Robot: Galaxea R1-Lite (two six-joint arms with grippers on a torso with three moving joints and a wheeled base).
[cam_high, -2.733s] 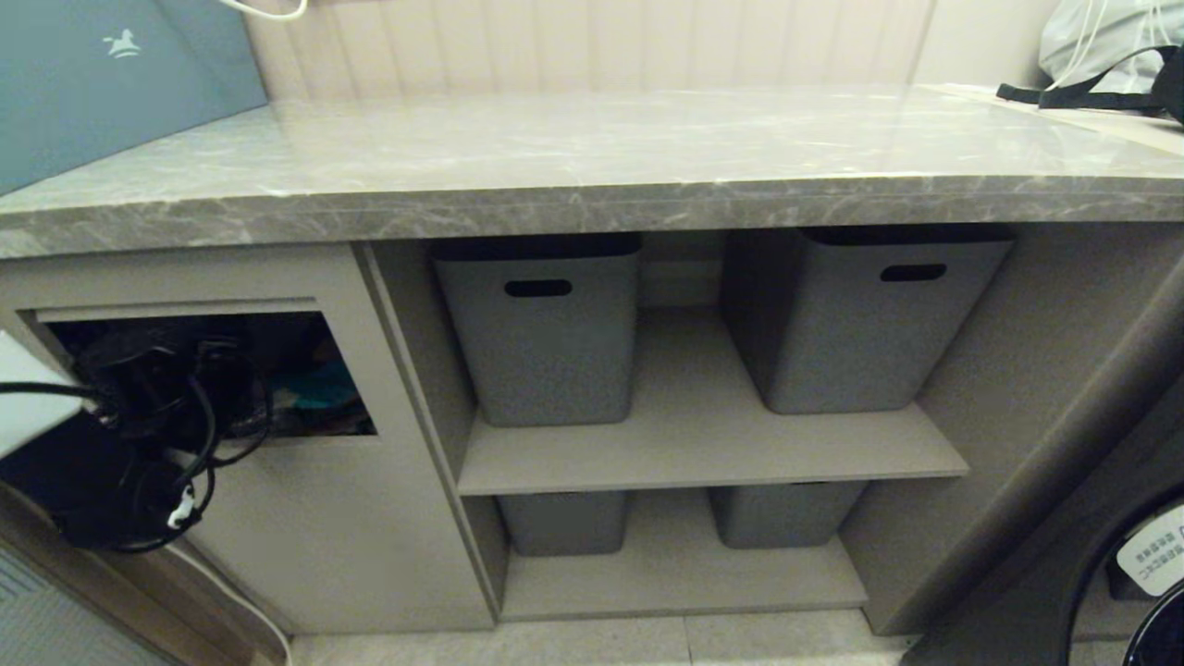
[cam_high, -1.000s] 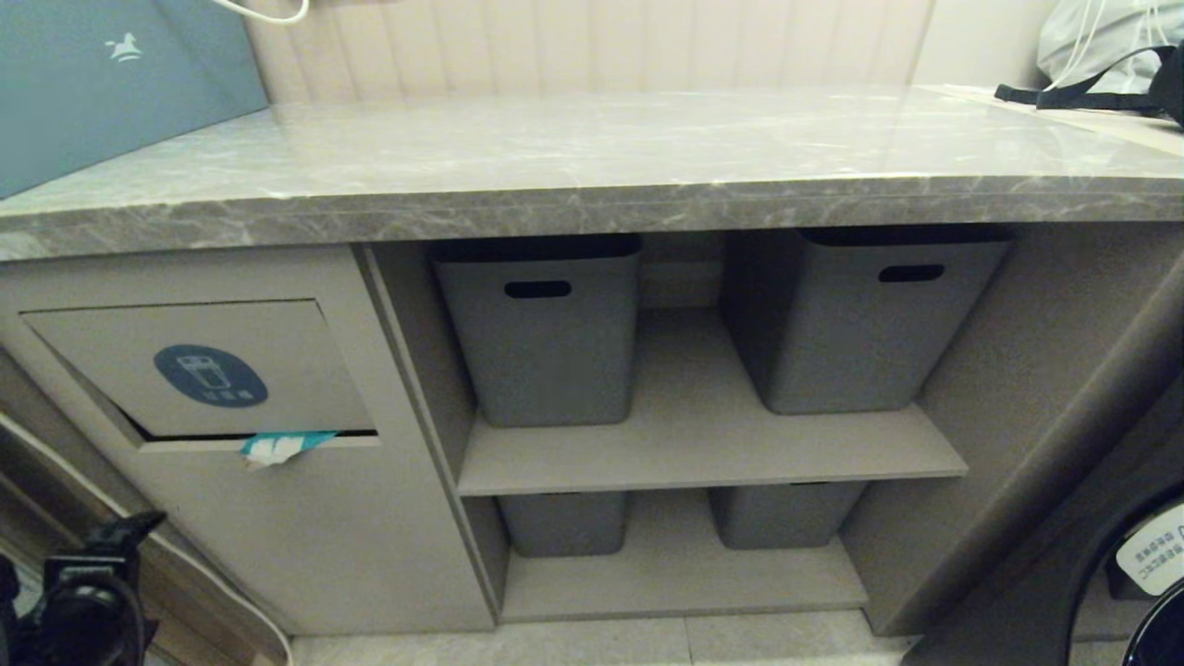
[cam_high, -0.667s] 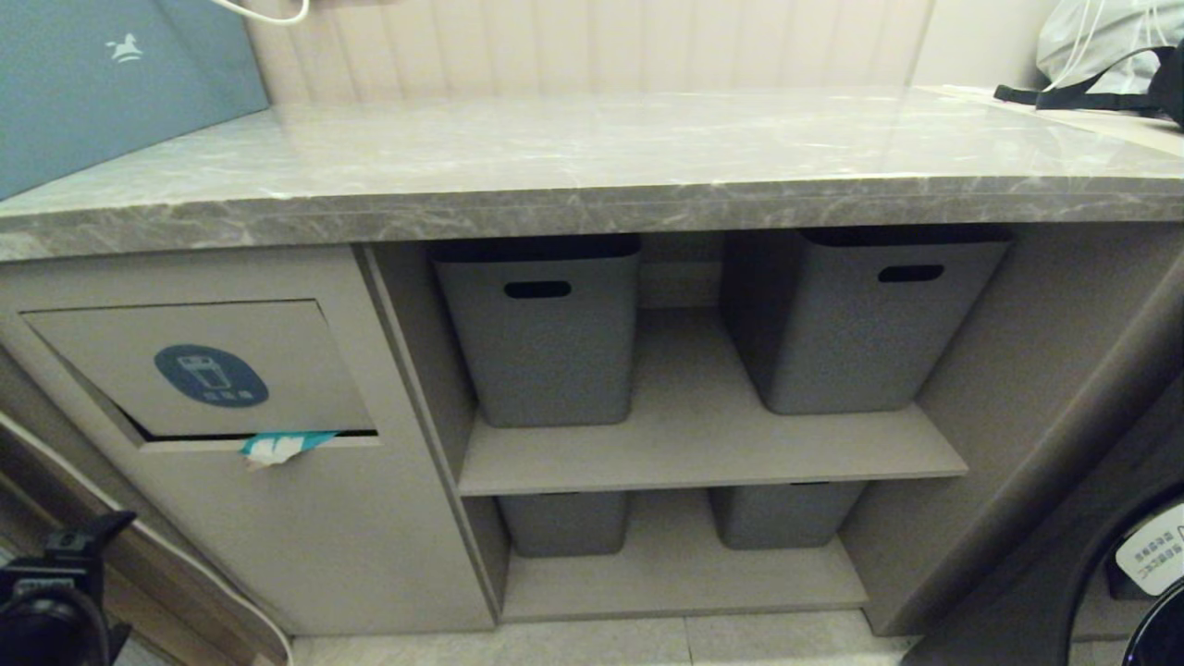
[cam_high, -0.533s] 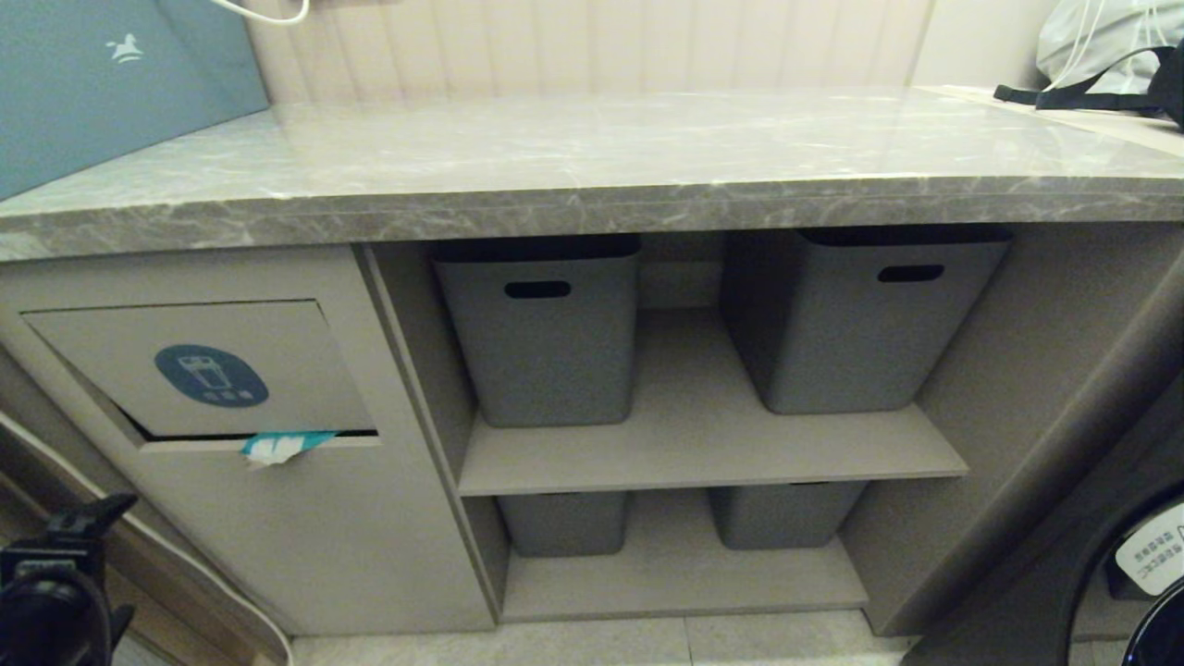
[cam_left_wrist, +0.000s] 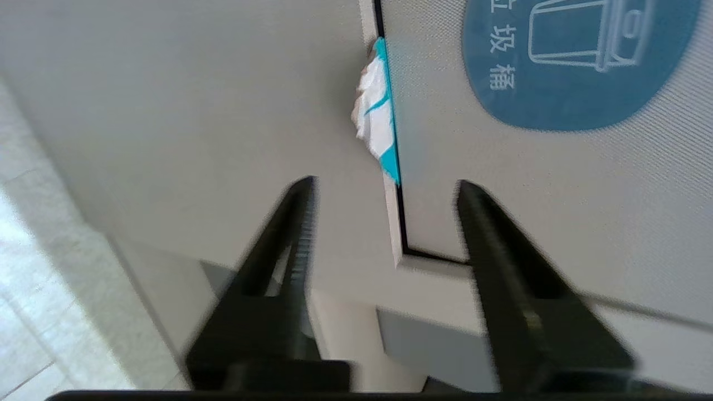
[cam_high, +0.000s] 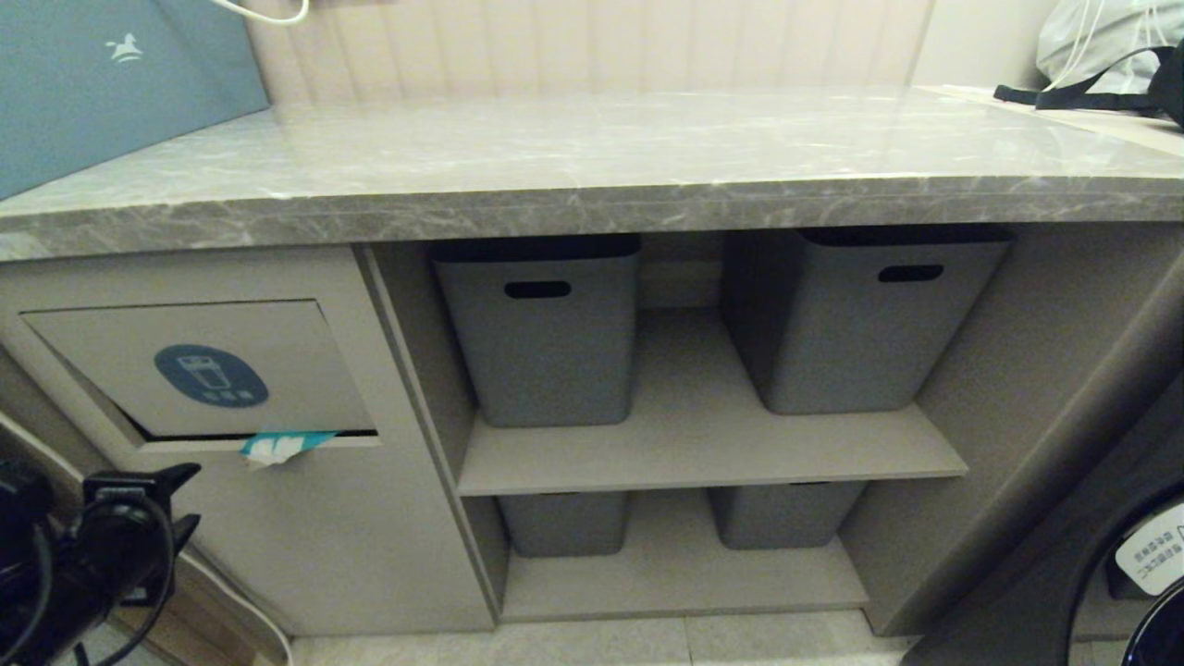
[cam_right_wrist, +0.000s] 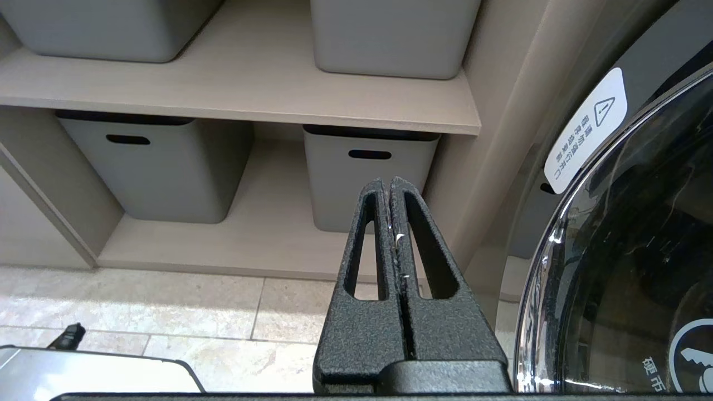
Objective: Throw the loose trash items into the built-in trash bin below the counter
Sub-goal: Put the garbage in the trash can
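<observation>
One corner of the teal packet (cam_high: pixel 277 447) sticks out under the bin flap (cam_high: pixel 199 368), so we moved our half-open, empty left gripper (cam_left_wrist: pixel 384 186) toward it, the right gripper (cam_right_wrist: pixel 392 184) resting clenched.

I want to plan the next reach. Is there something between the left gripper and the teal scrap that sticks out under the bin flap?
Nothing visible. The left gripper is open and empty, facing the teal scrap across bare cabinet front. The flap pinches the scrap at its lower edge, blocking its way into the bin.
</observation>
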